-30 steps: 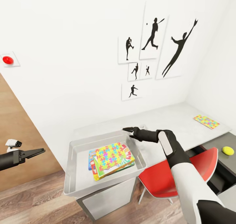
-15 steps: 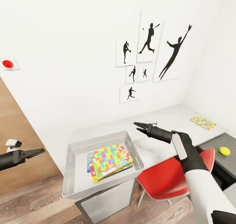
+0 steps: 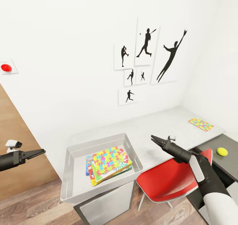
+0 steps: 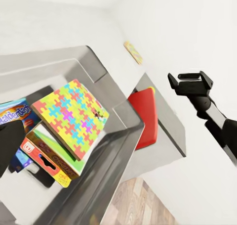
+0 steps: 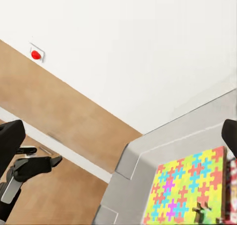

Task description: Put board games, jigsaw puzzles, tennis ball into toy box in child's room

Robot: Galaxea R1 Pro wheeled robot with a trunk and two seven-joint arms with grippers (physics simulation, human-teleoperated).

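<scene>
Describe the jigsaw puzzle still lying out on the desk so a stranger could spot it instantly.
Follow the long light-grey desk top to its far right end, near the corner of the white walls. There lies a thin flat slab of multicoloured, mostly yellow puzzle pieces, alone on bare desk, unlike its twin stacked inside the light-grey bin.

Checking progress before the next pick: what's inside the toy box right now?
The toy box holds a stack: a jigsaw puzzle on top, with a green-yellow-red board game and a blue one beneath. Anything lower is covered.
</scene>
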